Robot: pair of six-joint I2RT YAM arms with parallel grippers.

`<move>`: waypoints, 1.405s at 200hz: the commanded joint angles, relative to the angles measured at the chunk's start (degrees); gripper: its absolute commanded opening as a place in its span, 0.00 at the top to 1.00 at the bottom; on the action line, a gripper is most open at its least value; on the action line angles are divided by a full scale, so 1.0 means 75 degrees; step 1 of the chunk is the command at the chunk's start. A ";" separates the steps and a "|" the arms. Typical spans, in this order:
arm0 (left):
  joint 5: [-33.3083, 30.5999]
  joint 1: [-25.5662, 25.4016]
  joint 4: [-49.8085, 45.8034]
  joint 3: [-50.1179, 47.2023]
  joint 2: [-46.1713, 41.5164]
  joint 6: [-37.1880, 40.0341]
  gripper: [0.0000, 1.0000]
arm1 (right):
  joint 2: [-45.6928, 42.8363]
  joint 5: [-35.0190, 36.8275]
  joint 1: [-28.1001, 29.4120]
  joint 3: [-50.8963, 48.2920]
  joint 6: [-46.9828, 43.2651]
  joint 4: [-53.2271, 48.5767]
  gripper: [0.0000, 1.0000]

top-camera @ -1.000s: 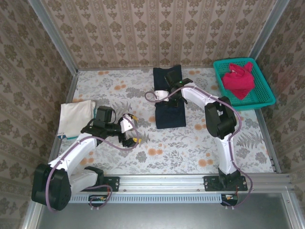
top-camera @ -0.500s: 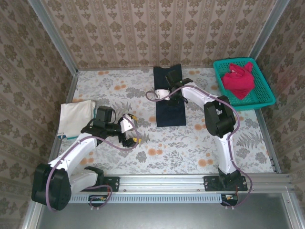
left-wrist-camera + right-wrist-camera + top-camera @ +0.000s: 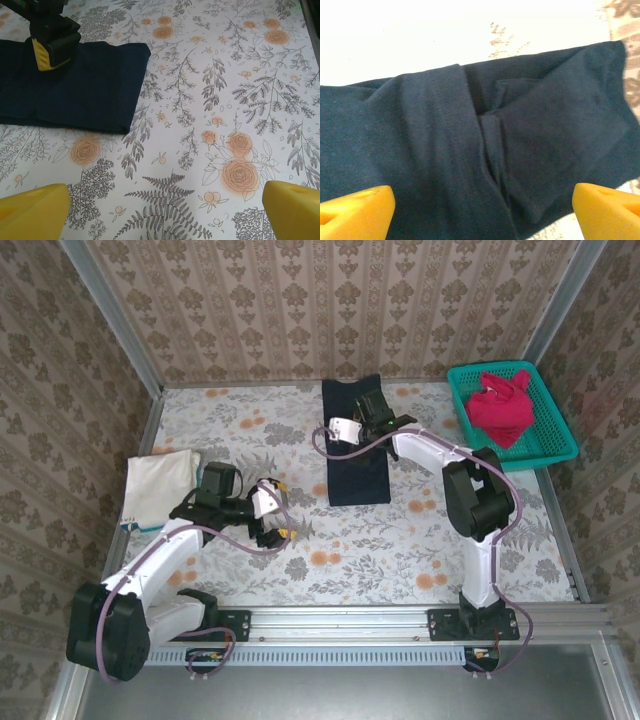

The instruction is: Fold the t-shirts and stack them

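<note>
The dark navy t-shirt [image 3: 355,475] lies folded into a long strip at the table's middle, with a loose fold bunched along its centre [image 3: 490,150]. My right gripper [image 3: 375,412] hovers open just over its far part; in the right wrist view the gripper [image 3: 480,212] has only cloth below it, nothing pinched. My left gripper [image 3: 288,510] stands open over bare table left of the shirt. The left wrist view shows that gripper [image 3: 162,215] empty, with the navy shirt [image 3: 75,90] beyond. A cream-white t-shirt [image 3: 160,485] lies folded at the left edge. A bright red t-shirt [image 3: 500,405] is crumpled in the basket.
The teal mesh basket [image 3: 561,420] sits at the back right corner. Patterned walls and a metal frame close in the table on three sides. The flowered table surface [image 3: 400,550] stretches in front of the navy shirt.
My right gripper has opened, let go of the navy shirt and lifted toward the far side. The left arm has not moved.
</note>
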 commanded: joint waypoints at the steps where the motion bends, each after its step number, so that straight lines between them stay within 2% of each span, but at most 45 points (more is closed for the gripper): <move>1: 0.0350 0.0049 -0.0027 0.0046 0.0072 0.0220 0.00 | -0.0094 0.0478 -0.0069 -0.0206 0.0343 0.0547 0.07; 77: 0.0302 0.0049 -0.0078 0.0030 0.0013 0.0221 0.00 | 0.1244 0.1963 -0.0563 0.0625 0.1294 0.0994 0.08; 99: 0.0261 0.0043 -0.0096 0.0029 -0.0010 0.0231 0.00 | 0.1229 0.2270 -0.0578 0.0663 0.1549 0.1137 0.07; 111: 0.0241 0.0037 -0.0098 0.0016 -0.0025 0.0231 0.00 | 0.0852 0.1996 -0.0595 0.0426 0.1909 0.1306 0.06; 132: 0.0228 0.0042 -0.0093 0.0005 -0.0054 0.0242 0.00 | 0.0009 0.0823 -0.0641 -0.0281 0.2323 0.1470 0.07; 156: 0.0243 0.0054 -0.0097 0.0005 -0.0072 0.0249 0.00 | -0.0952 -0.0284 -0.0604 -0.1295 0.2040 0.1377 0.07; 175: 0.0268 0.0054 -0.0074 0.0017 -0.0059 0.0254 0.00 | -0.1720 -0.0828 -0.0437 -0.2113 0.1443 0.0961 0.11; 197: 0.0278 0.0079 -0.0094 0.0052 -0.0025 0.0250 0.00 | -0.2517 -0.0746 0.0070 -0.3038 0.0723 0.0556 0.14; 220: 0.0333 0.0101 -0.0084 0.0049 -0.0022 0.0266 0.00 | -0.2899 -0.0478 0.0711 -0.3495 0.0358 -0.0040 0.25; 249: 0.0405 0.0114 -0.0100 0.0073 0.0026 0.0248 0.00 | -0.2824 -0.0396 0.1361 -0.3602 0.0261 -0.0489 0.29; 281: 0.0343 0.0113 -0.0110 0.0022 -0.0045 0.0278 0.00 | -0.2475 -0.0107 0.1520 -0.3576 0.0107 -0.0714 0.31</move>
